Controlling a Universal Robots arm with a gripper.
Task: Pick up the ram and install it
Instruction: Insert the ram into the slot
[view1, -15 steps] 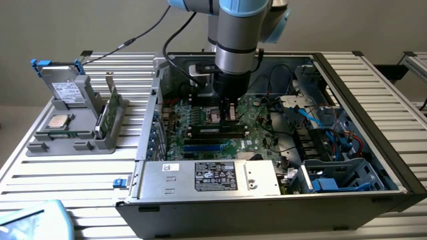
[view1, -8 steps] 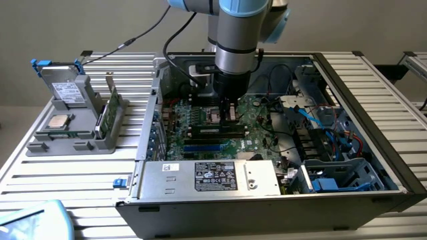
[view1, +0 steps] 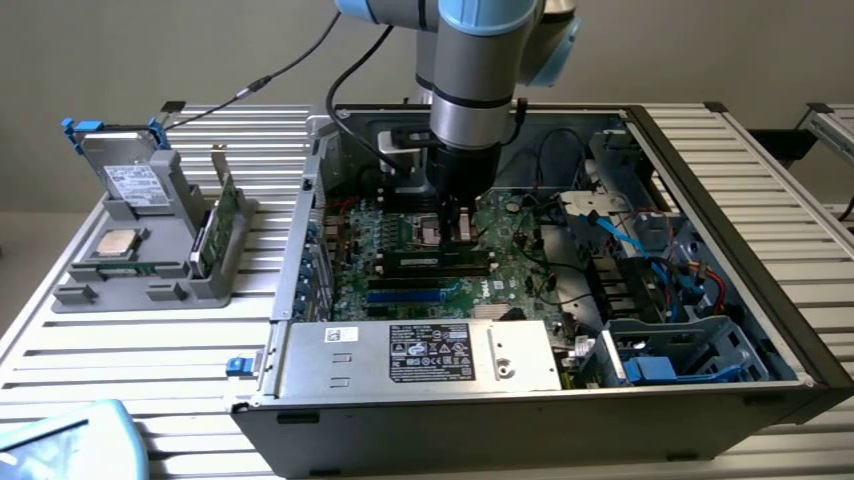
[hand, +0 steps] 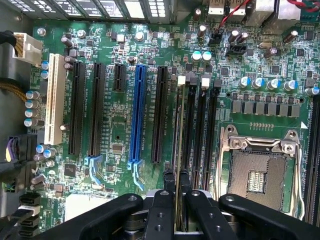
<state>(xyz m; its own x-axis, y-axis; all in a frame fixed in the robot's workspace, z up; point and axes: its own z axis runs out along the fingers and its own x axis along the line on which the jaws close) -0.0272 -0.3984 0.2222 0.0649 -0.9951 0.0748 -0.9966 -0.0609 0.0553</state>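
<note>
pincer: my pincer (view1: 454, 232) is down inside the open PC case (view1: 534, 425), fingers pinched together on the ram (view1: 430, 263) and holding it by its upper edge.

where the ram is: low over the motherboard (view1: 400, 235), at the row of memory slots (hand: 200, 135) next to the empty CPU socket (hand: 260, 172). It runs the same way as the slots, so it looks lined up to me.

done so far: pickup's sorted imo. The grey holder (view1: 174, 290) at the exterior view's left has the silver processor chip (view1: 120, 243) and the wider green card (view1: 222, 215) in it, and the stick is in my grip over the board.

left: I haven't let go. Whether it's clicked all the way down, honestly can't tell. I'd call it most of the way there, with the install not confirmed.

exterior view gives me: the big picture. That's the arm coming down into the case, the holder out on the table, the power supply (view1: 420, 352) along the near side, and the ram's long flat side.

wrist view gives me: the close-up stuff. The ram is edge-on, a thin strip coming out from between my fingers (hand: 165, 200) along the slot nearest the black expansion slots. I also get the white latch tabs (hand: 205, 80) at the far end, the blue slot (hand: 136, 115) and the white slot (hand: 54, 97).
</note>
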